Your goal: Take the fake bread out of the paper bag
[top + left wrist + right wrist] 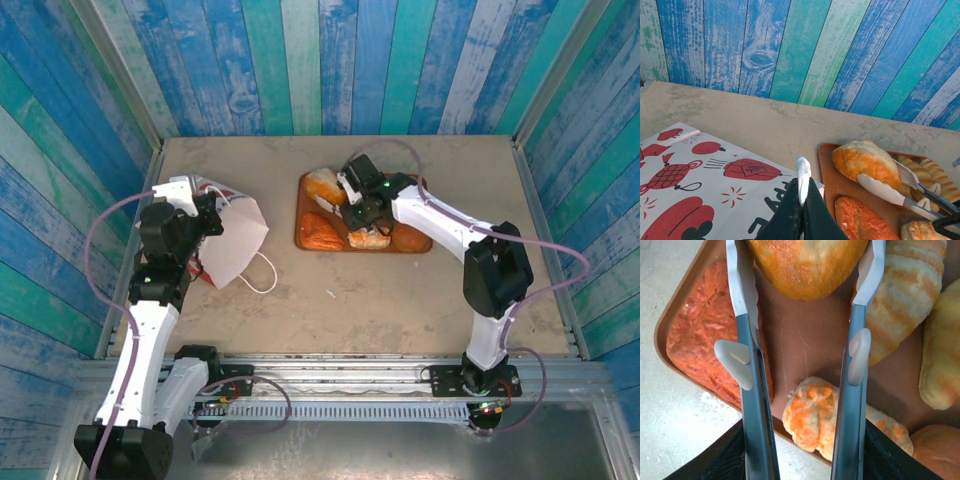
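The fake bread [322, 232] is lying on the tray [830, 170] already — the right gripper [805, 270] is holding open tongs over one roll [862, 161] there, the left gripper [803, 180] is clenched at the paper bag [238, 235] — contents hidden.

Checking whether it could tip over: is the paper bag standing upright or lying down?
Lying down. The paper bag rests on its side on the table, printed face up, one cord handle trailing on the tabletop.
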Motion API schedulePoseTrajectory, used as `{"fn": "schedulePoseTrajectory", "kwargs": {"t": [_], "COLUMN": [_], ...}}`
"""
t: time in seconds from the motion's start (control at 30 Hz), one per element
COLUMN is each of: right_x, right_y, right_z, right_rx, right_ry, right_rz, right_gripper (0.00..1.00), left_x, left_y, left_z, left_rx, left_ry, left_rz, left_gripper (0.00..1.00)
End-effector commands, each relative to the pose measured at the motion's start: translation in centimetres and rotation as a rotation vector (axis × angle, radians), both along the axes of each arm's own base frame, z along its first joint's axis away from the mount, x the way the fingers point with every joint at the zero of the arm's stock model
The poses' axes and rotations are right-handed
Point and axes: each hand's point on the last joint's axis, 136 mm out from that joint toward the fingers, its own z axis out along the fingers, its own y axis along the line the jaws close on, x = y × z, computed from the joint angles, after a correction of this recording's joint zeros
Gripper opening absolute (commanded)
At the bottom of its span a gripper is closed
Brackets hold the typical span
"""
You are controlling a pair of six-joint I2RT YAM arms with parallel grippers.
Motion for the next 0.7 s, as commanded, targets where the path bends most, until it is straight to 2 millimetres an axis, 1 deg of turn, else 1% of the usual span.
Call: {"fn": "schedulePoseTrajectory", "kwargs": {"t": [0.0,0.17,0.27,0.57,0.67], "right_x": [1.2,1.4,1.4,1.4,1.3], "right_y": [0.3,0.5,0.2,-0.2,-0.6], "right_z": [0.9,-0.1,-0.3,0.2,0.1], "right_rx": [-0.002,-0.018,-0.034,-0.064,-0.083], "right_ry": [-0.031,-0.008,-0.014,-0.028,-0.031], "right_rz": [0.007,0.017,0.019,0.050,0.049], "right_gripper": [0.52,0.53,0.53,0.57,0.58], "left_x": [-0.2,-0.3,-0.2,-0.2,-0.2], "left_y": [-0.2,0.0,0.0,-0.1,-0.1], "left_z": [1.7,1.6,1.6,1.7,1.5], "left_rx": [0.005,0.004,0.014,0.005,0.009], "left_ry": [-0.049,-0.051,-0.049,-0.050,-0.043], "left_rz": [-0.013,-0.003,-0.002,-0.011,-0.010], "left_gripper": [0.00,0.00,0.00,0.00,0.00]}}
